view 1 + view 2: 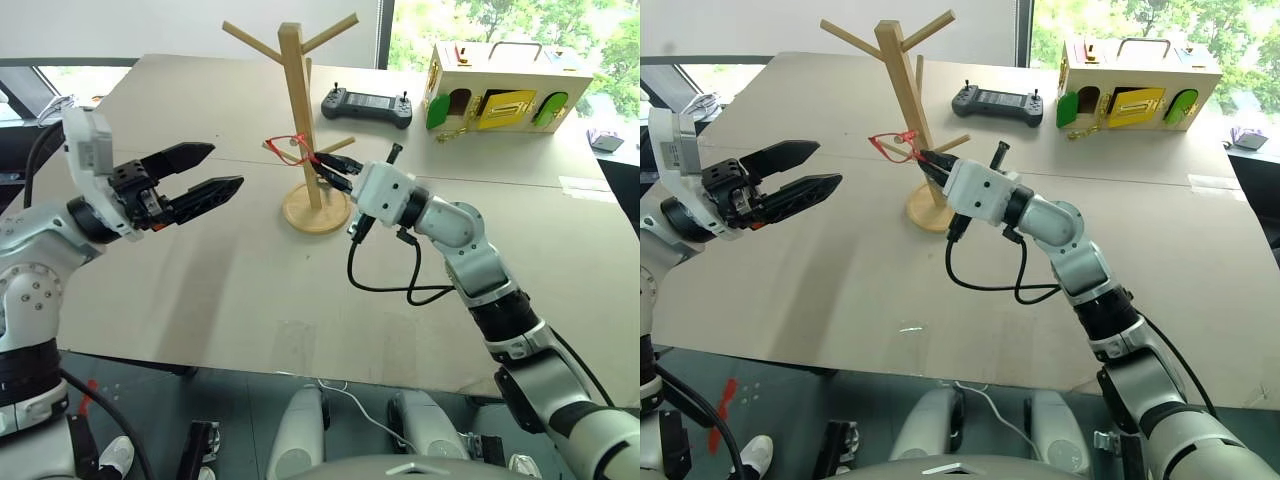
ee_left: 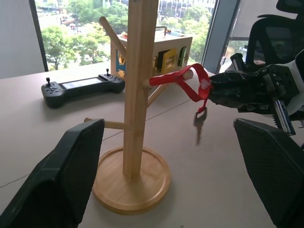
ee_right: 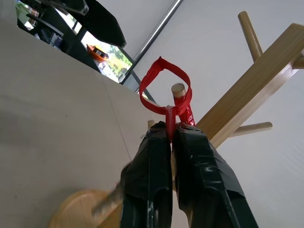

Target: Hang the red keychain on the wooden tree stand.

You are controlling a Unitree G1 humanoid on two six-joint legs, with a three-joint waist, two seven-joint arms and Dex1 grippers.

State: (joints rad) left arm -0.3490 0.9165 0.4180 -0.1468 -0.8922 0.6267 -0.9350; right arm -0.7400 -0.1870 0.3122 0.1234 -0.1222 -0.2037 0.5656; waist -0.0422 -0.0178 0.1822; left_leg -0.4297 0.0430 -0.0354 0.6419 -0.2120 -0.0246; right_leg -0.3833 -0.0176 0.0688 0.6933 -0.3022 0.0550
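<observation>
The wooden tree stand (image 1: 293, 110) rises from its round base in the middle of the table. My right gripper (image 1: 318, 162) is shut on the red keychain (image 1: 285, 148) just right of the pole. In the right wrist view the red loop (image 3: 164, 78) encircles the tip of a branch peg (image 3: 178, 89). The left wrist view shows the little silver key (image 2: 198, 126) dangling below the loop. My left gripper (image 1: 220, 170) hovers open to the left of the stand, level, pointing at it, with nothing between its fingers (image 2: 61, 175).
A black handheld controller (image 1: 366, 105) lies behind the stand. At the back right stands a pale wooden box (image 1: 505, 85) with green and yellow doors. A black cable (image 1: 385, 275) loops under my right wrist. The table's front edge (image 1: 300, 365) runs close to me.
</observation>
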